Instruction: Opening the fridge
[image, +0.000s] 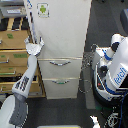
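The fridge (62, 30) is tall and white and stands in the middle of the exterior view. Its large upper door carries a small green-and-white sticker (43, 9). Below it are two drawers with silver handles, the upper handle (60, 62) and the lower handle (61, 81). My arm (24, 82) rises from the bottom left. My gripper (35, 46) is at the left edge of the upper door, near its lower corner, touching or very close to it. The picture is too coarse to show whether the fingers are closed on the edge. The fridge's inside is hidden.
A tan wooden drawer cabinet (12, 47) with green labels stands right beside the fridge on the exterior view's left, behind my arm. A white-and-blue robot body (117, 67) with cables stands on the exterior view's right. The floor (100, 20) is dark grey.
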